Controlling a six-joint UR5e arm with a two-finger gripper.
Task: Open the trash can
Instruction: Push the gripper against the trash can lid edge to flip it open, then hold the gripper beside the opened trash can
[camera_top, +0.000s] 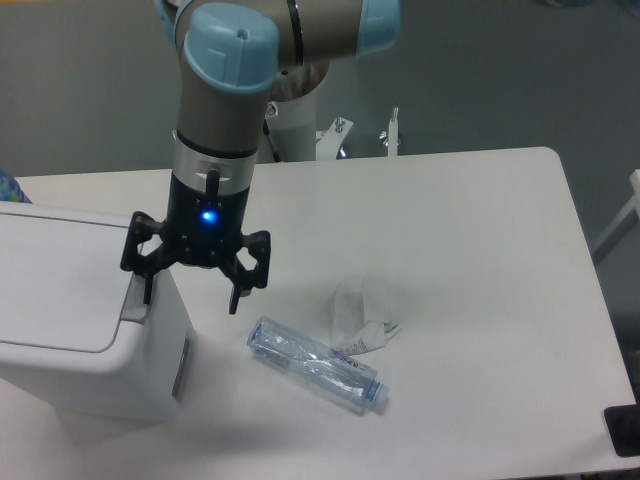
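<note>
- The trash can (70, 330) stood at the tabletop's (470, 250) left edge, lid down
- The pincer (192, 292) hung spread apart over the can's right rim, one finger at the push tab (133, 303); contact could not be confirmed
- Best practice: press straight down on the tab, avoiding the clear bottle (315, 364) nearby

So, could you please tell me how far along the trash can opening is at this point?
Early stage. Done: the gripper is positioned at the right edge of the trash can, open, one finger at the grey push tab. In hand: nothing is held. Left: the flat lid lies closed, so the tab has yet to be pressed.
</note>
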